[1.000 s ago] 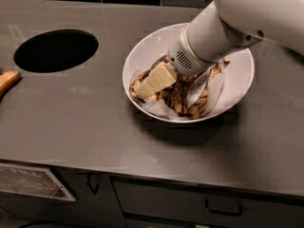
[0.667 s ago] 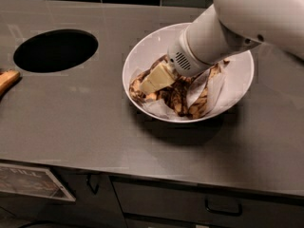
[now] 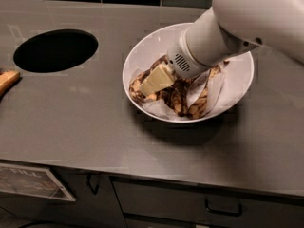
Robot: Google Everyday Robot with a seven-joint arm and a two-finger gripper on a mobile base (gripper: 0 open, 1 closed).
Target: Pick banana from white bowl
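Note:
The white bowl stands on the grey counter, right of the middle. In it lie several overripe bananas with brown blotches on crumpled white paper. The short tan-yellow banana shows at the bowl's left side, mostly hidden by the gripper. Longer, darker bananas lie in the middle of the bowl. My gripper, cream at the tip, reaches down into the bowl from the upper right and sits right over the short banana. The white arm covers the bowl's far rim.
A round black hole opens in the counter at the left. A tan object pokes in at the left edge. Dark tiles run along the back. Drawer handles show below the counter's front edge.

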